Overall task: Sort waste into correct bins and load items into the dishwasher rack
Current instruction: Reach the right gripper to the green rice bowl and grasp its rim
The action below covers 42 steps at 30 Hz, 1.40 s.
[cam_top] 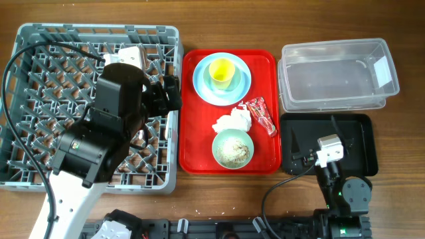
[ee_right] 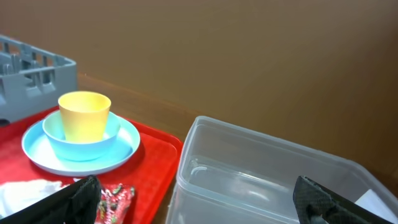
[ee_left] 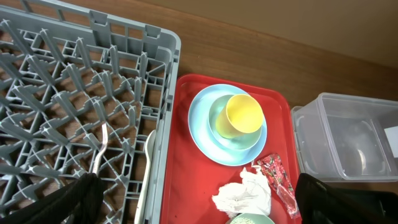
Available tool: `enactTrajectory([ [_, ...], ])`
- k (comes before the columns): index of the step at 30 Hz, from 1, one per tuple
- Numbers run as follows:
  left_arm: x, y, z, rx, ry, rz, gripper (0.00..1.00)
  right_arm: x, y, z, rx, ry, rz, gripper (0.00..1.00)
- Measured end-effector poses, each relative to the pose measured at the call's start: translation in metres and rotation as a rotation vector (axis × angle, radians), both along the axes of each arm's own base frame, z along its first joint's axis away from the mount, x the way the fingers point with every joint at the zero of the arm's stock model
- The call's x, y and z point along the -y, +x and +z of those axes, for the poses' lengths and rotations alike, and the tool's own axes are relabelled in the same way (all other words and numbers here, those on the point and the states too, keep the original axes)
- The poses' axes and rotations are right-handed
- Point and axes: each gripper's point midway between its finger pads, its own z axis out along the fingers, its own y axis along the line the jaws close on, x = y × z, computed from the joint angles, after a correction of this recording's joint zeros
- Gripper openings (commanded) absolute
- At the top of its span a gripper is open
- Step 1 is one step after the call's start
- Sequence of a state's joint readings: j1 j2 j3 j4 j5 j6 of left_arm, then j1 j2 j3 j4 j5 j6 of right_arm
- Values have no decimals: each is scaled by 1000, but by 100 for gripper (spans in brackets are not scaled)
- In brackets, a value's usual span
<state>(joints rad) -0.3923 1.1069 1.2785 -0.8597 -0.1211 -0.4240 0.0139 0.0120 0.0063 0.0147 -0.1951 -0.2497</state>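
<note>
The grey dishwasher rack (cam_top: 40,99) fills the left; a white fork (ee_left: 102,144) and spoon (ee_left: 148,168) lie in it near its right wall. On the red tray, a yellow cup (cam_top: 221,72) stands in a small bowl on the light blue plate (cam_top: 244,85). Below are the white napkin (cam_top: 234,123), the red wrapper (cam_top: 262,116) and a mint-green bowl (cam_top: 232,147) holding beige crumbs. My left gripper (cam_top: 167,93) is open and empty over the rack's right edge. My right gripper (cam_top: 302,159) is open and empty over the black tray (cam_top: 362,143).
The flat red tray (cam_top: 196,143) lies between the rack and the bins. The clear tub (cam_top: 332,73) with a white label stands at the back right, empty, just behind the black tray. The left arm's body and cable cover much of the rack.
</note>
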Motion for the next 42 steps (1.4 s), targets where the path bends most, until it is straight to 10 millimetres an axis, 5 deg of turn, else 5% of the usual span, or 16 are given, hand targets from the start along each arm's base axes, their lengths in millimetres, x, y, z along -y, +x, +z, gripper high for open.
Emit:
enactTrajectory([
  [4, 0, 0, 0, 0, 0, 0, 100, -10, -5, 3, -117, 258, 53, 100],
  [8, 0, 1, 0, 2, -1, 0, 100, -12, -23, 116, -179, 363, 61, 100],
  [10, 0, 0, -1, -3, -1, -2, 100, -15, -23, 144, -381, 375, 38, 100],
  [14, 0, 0, 0, -1, -2, -2, 100, -21, -9, 128, -838, 360, -5, 97],
  [15, 1, 0, 0, -2, -2, -2, 100, -30, 0, 125, -920, 402, 30, 80],
  [17, 0, 0, -1, -2, -2, -2, 100, -43, 0, 114, -1032, 465, 75, 62],
  [23, 0, 0, -1, -3, -2, -2, 100, -68, -29, 52, -1317, 389, 4, 43],
  [29, 0, 0, -1, -2, -2, -2, 100, -110, -44, -40, -1368, 245, -9, 43],
  [37, 1, 0, -1, -3, -2, -2, 100, -143, -32, -53, -1251, 233, 39, 45],
  [42, 1, 0, -1, -3, -3, -3, 100, -207, -34, -88, -1261, 163, 180, 50],
])
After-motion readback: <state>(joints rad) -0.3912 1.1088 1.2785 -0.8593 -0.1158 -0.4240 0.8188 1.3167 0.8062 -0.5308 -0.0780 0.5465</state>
